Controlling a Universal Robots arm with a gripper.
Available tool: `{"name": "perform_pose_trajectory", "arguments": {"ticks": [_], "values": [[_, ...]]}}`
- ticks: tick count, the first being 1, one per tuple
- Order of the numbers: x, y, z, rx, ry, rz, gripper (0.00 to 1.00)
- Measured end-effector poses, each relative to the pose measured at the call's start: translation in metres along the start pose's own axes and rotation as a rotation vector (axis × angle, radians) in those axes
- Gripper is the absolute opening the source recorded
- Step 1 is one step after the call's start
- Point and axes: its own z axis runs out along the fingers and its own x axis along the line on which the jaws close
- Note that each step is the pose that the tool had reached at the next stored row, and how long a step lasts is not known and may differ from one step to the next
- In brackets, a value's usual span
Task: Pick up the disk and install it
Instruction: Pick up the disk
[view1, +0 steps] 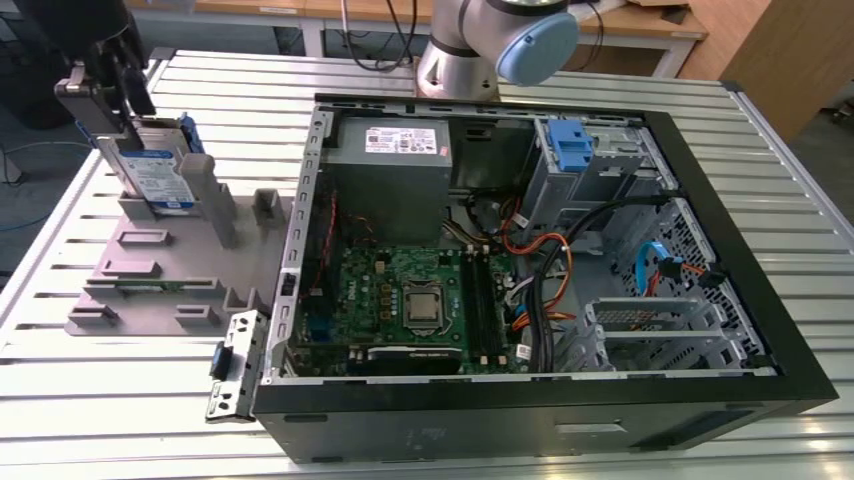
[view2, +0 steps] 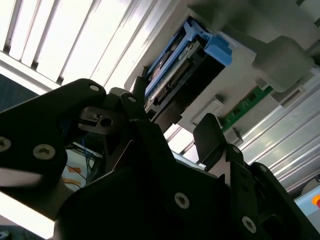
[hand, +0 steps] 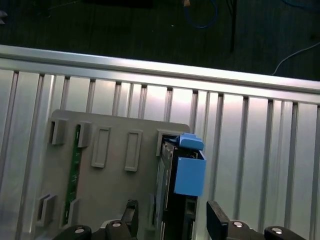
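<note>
Disk (hand: 189, 172) with a blue frame is standing on edge in a grey holder (hand: 115, 200), directly beneath the gripper (hand: 173, 207), whose open fingers (hand: 217, 219) are hanging either side of its top, apart from it.

Open computer case (view1: 507, 422) beside grey holder (view1: 144, 288) on slatted table (view1: 107, 405).

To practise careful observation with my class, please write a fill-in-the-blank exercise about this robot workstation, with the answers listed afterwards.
1. The disk stands ____ in the grey fixture.
2. The disk's plastic carrier frame is coloured ____.
3. In the first wrist view, the gripper is ____, with a finger on either side of the disk.
4. The fixture lies to the exterior view's ____ of the computer case.

Missing words: upright; blue; open; left.
</note>
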Motion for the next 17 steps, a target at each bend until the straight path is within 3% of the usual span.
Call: {"name": "perform_pose_trajectory", "arguments": {"ticks": [3,17], "values": [[0.0001,0.0002,0.0039,0.0021,0.0001,0.0,0.65],[0.0002,0.0001,0.0074,0.0026,0.0002,0.0,0.65]]}}
